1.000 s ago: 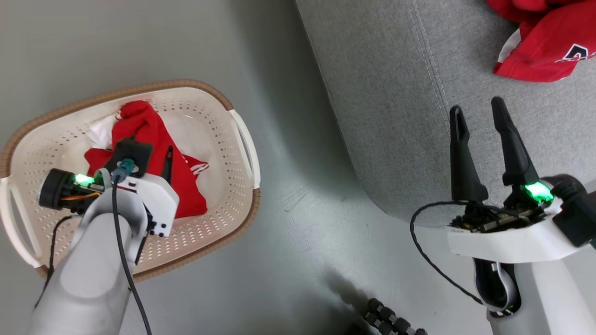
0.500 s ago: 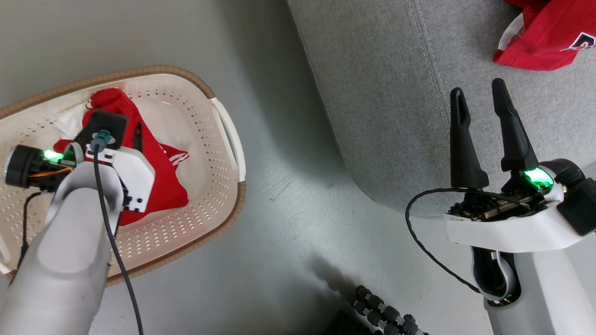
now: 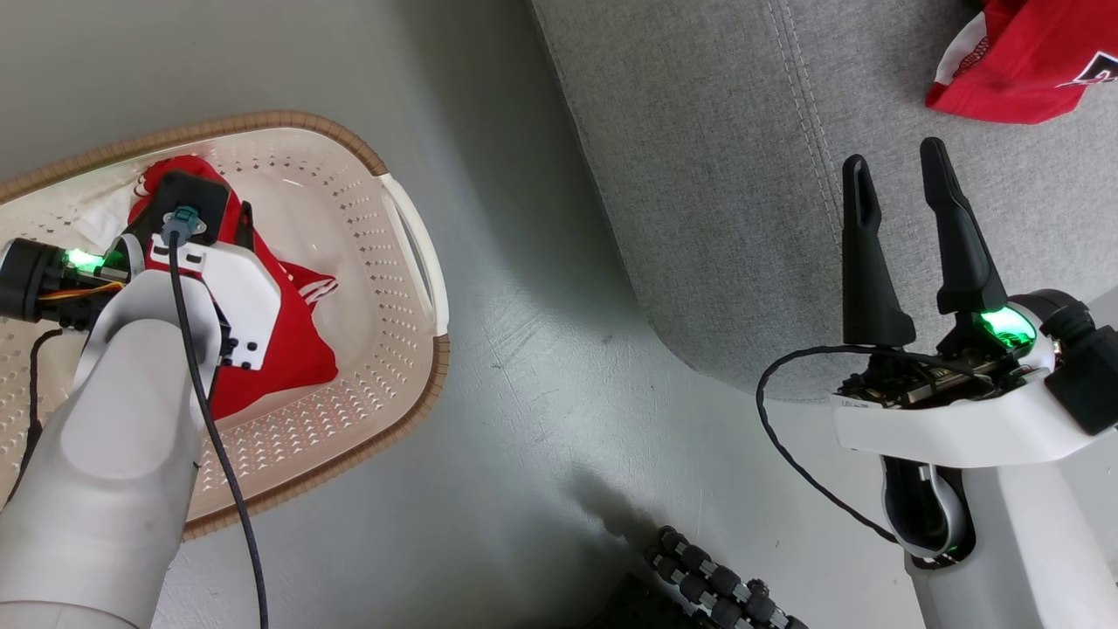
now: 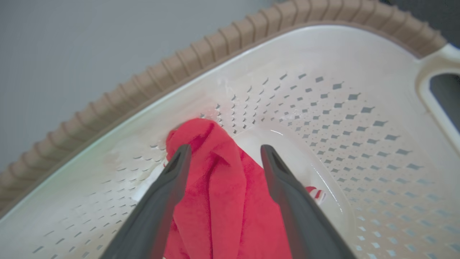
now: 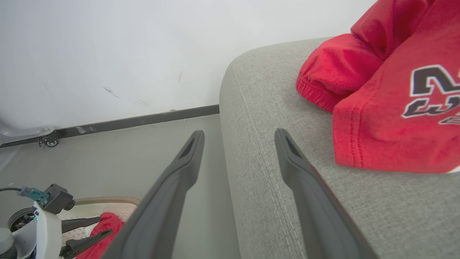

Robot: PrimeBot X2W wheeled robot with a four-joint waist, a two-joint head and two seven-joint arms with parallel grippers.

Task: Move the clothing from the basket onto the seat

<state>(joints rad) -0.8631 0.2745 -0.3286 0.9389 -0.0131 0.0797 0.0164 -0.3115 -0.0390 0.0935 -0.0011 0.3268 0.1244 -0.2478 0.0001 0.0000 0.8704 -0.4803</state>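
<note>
The left arm [image 3: 131, 419] hides most of the red clothing [image 4: 222, 208] in the basket [image 3: 384, 349]. The left gripper [image 4: 224, 156] has its fingers spread either side of a raised fold, not pinching it. Another garment [image 5: 377, 126] lies on the seat [image 3: 716, 175], cut off by the frame. Its dark lettering [image 5: 427, 93] starts with "2" and the rest is unreadable. The right gripper [image 3: 893, 170] hovers spread and empty over the seat's edge.

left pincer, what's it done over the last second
The left pincer has reached further into the basket over the red clothing, jaws open astride a fold, nothing gripped. The right pincer stays open at the seat edge; the head view shifted too.
</note>
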